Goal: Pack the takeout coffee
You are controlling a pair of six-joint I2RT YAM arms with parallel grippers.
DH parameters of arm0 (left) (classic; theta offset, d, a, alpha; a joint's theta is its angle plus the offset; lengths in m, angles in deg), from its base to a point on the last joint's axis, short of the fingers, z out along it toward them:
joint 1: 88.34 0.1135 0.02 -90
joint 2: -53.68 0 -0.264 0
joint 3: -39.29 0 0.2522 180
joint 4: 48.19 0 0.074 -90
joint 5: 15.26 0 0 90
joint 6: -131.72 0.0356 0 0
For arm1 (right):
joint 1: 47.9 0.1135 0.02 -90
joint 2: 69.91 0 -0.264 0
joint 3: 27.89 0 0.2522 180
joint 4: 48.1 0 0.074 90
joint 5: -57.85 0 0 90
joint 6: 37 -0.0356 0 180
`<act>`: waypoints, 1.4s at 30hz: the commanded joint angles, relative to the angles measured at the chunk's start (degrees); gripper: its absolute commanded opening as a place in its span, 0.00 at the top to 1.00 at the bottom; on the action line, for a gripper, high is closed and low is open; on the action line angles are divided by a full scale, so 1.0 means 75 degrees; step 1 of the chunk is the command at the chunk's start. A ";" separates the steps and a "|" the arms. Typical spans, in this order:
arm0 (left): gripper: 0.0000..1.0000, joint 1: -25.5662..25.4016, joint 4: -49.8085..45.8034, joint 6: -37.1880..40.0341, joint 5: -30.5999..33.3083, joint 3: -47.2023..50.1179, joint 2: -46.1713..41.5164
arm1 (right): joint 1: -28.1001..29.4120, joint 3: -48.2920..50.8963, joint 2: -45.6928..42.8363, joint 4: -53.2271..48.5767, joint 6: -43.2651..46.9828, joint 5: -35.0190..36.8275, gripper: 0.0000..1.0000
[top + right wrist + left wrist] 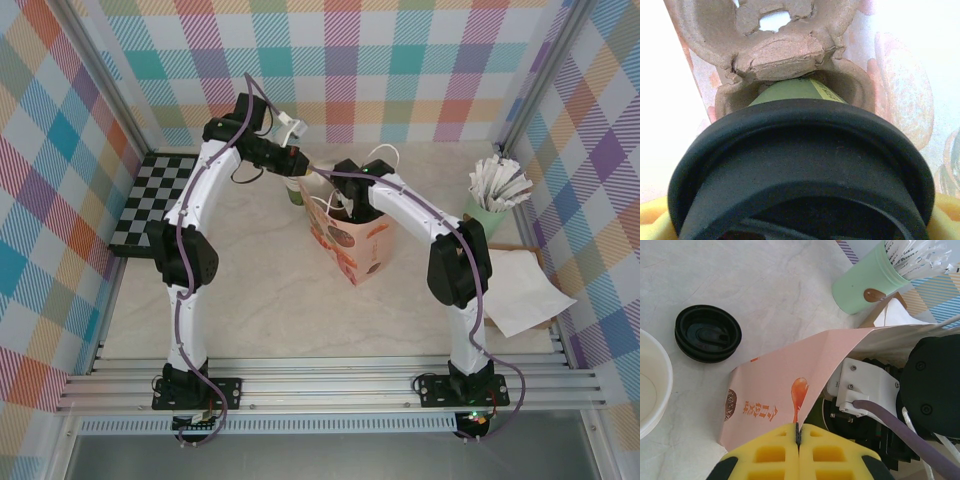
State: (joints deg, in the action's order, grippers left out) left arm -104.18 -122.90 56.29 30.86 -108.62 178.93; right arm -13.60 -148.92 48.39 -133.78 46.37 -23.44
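yellow pads of the right gripper (800,225) clamp the lidded takeout coffee (790,91), its far end sat in a pulp carrier (775,55) inside the pink bag (785,375). left gripper (798,437) is pinched shut on the bag's top edge; a loose black lid (707,333) lies beyond.

Setting: robot test cell in a lab, not a home or shop. Desk (250,290) with a marbled top is boxed in by aluminium frame posts (100,95) and plaid-printed panel walls (400,70). Two white arms, left (195,210) and right (420,215), are bolted onto slotted aluminium rails (330,385) at the near edge, cables exposed. Black-and-white checkerboard calibration board (155,200) lies at the left.
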 commanded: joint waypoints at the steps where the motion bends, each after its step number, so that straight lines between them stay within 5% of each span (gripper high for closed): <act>1: 1.00 0.0043 0.0016 -0.0022 0.0139 -0.0206 0.0151 | -0.0062 0.0288 0.0129 -0.0050 0.0046 -0.0094 0.94; 42: 1.00 0.0048 0.0206 -0.0382 0.0039 -0.0194 0.0179 | -0.0086 0.0995 0.0385 0.0185 0.0052 -0.0093 0.95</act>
State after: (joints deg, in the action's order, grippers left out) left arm -104.18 -122.20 53.34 30.44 -108.62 179.13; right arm -13.79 -145.38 47.89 -130.61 46.46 -23.83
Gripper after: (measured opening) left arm 0.039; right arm 0.825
